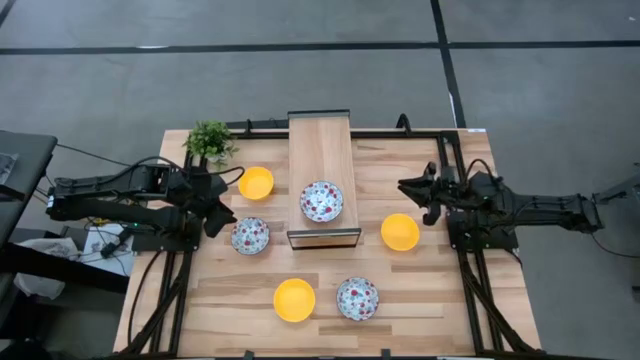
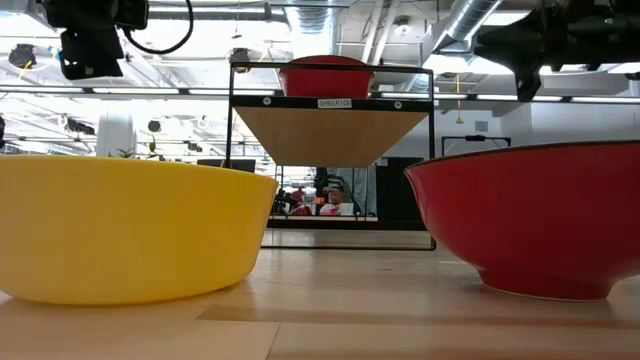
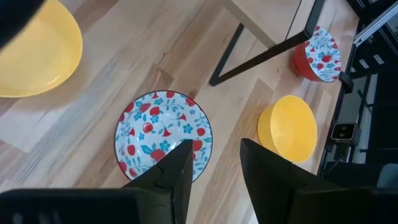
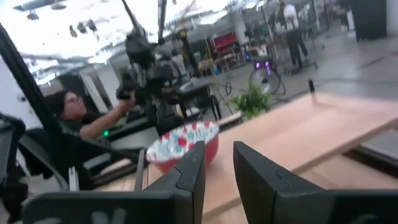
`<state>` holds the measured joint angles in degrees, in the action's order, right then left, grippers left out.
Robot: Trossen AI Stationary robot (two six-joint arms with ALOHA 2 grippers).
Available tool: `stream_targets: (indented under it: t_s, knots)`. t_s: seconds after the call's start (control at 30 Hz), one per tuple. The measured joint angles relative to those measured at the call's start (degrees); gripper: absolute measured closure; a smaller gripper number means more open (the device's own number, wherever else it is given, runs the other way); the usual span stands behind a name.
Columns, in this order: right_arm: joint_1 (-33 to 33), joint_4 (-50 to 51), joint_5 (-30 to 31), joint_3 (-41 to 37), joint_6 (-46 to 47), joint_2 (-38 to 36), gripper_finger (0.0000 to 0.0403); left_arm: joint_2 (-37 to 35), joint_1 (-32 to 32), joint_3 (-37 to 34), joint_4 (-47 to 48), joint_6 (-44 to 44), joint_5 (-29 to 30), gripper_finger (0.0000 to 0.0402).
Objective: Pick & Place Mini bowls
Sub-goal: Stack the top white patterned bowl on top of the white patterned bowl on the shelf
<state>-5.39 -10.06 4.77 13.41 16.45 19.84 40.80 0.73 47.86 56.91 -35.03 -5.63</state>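
We see a floral bowl (image 3: 163,138) on the table just beneath the left gripper (image 3: 214,163), between its partly parted fingers, unheld. The right gripper (image 1: 428,203) hovers right of the shelf (image 1: 322,150), its fingers narrowly apart, empty, beside a yellow bowl (image 1: 400,232).

One bowl (image 1: 321,200) on shelf (image 1: 320,140) (centre); five bowls (image 1: 250,236) around on table (image 1: 420,290).

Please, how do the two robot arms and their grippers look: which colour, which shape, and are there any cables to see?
Both arms are black, built of jointed segments. Loose black cables run along the left arm and the right arm. The left gripper and the right gripper each end in two flat, dark, wedge-like fingers with angular edges. I see no markings.
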Motion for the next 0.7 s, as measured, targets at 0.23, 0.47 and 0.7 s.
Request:
stream_targets:
  t_s: [0.23, 0.47, 0.7]
  knots:
    - [2.0, 4.0, -0.9, 0.0, -3.5, 0.0, 0.033, 0.0, 0.0, 0.0, -1.2, 0.0, 0.0, 0.027]
    - [4.2, 3.9, -0.7, 0.0, -7.9, 0.0, 0.033, 0.0, 0.0, 0.0, -1.7, 0.2, 0.0, 0.027]
    - [4.3, 4.0, -0.7, 0.0, -7.9, 0.0, 0.033, 0.0, 0.0, 0.0, -1.7, -0.4, 1.6, 0.027]
